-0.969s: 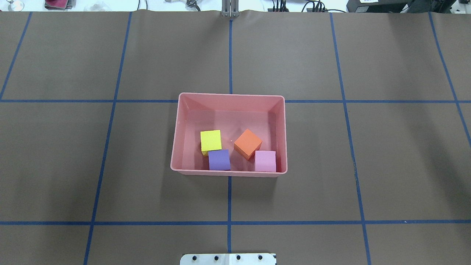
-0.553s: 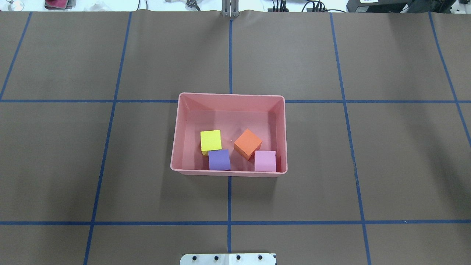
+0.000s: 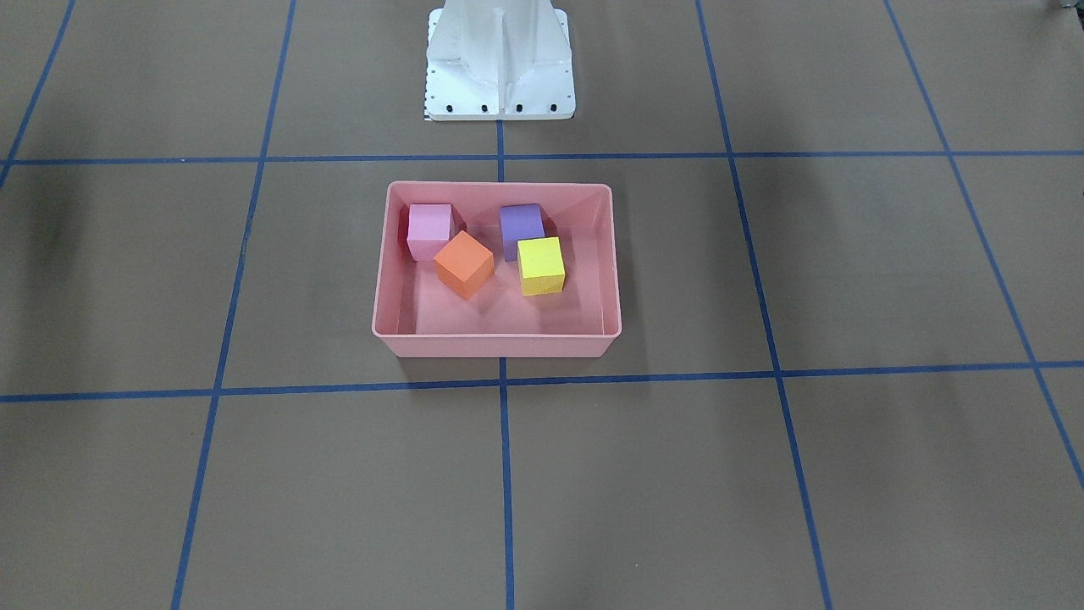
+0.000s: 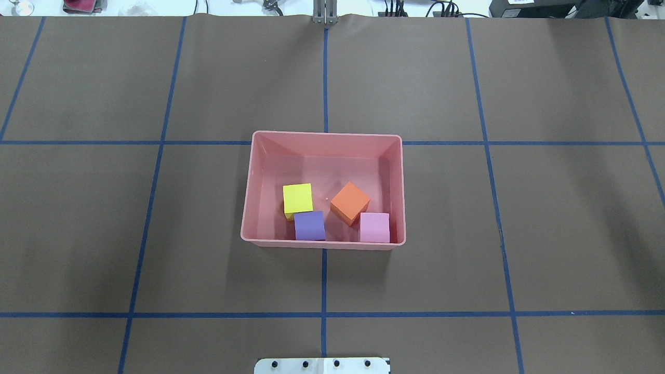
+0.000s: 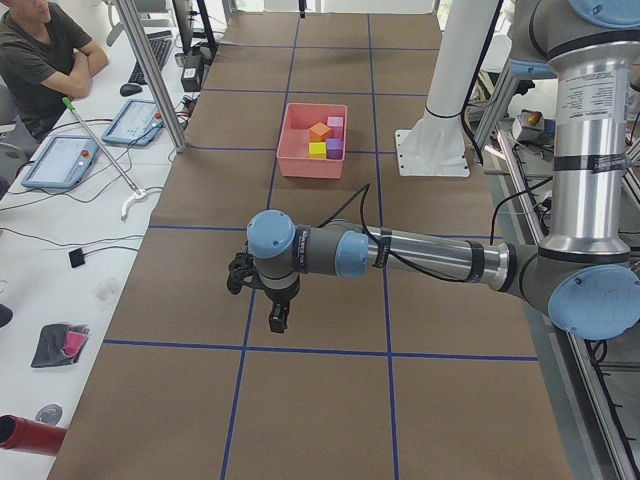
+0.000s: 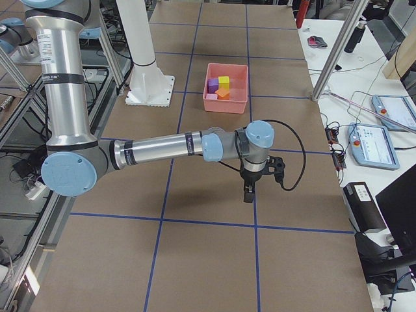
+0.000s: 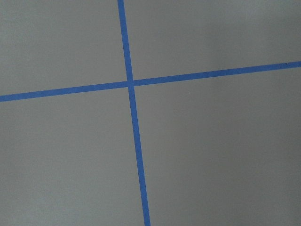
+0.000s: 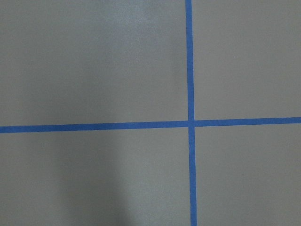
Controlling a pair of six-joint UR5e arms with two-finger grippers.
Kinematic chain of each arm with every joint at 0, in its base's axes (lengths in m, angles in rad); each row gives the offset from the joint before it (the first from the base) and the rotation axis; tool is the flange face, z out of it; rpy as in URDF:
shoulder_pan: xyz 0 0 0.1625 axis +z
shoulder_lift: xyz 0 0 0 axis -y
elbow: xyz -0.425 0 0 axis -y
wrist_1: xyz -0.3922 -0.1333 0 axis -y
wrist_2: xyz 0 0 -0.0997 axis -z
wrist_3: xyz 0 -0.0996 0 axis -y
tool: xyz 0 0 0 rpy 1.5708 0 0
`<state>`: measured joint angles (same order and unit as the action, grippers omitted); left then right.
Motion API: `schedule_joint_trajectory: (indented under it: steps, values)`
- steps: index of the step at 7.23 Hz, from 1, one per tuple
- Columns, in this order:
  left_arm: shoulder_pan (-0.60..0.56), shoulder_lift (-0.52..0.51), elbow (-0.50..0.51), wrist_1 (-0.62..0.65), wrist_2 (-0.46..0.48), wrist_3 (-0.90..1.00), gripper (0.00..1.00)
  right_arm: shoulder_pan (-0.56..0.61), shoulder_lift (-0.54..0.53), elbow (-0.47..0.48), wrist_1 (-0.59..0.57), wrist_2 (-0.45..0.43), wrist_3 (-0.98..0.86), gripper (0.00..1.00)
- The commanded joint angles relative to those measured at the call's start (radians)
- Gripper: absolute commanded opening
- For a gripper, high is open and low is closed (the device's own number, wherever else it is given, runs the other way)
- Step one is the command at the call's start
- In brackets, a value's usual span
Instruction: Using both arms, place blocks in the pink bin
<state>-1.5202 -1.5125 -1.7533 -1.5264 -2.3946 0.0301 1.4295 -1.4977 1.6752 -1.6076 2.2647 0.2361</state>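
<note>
The pink bin point(image 4: 322, 134) sits at the table's middle and also shows in the front view point(image 3: 500, 345). All the blocks lie inside it, near the robot-side wall: yellow-green point(image 4: 297, 198), purple point(image 4: 309, 225), orange point(image 4: 350, 202) and light pink point(image 4: 374, 227). My left gripper point(image 5: 278, 320) hangs over bare table far to the left of the bin, seen only in the left side view. My right gripper point(image 6: 247, 194) hangs far to the right, seen in the right side view and just at the top edge of the left side view. I cannot tell whether either is open or shut.
Brown paper with a blue tape grid point(image 4: 324, 280) covers the table. The white pedestal base point(image 3: 500, 63) stands behind the bin. Both wrist views show only paper and a tape cross point(image 7: 130, 84). A person point(image 5: 40, 60) sits at a side desk.
</note>
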Motion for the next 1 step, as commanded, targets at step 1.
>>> schedule_joint_trajectory:
  steps: [1]
  values:
    - [0.0, 0.0, -0.005, 0.0, 0.0, 0.001, 1.0, -0.003, 0.001, -0.002, 0.0, -0.001, -0.001, 1.0]
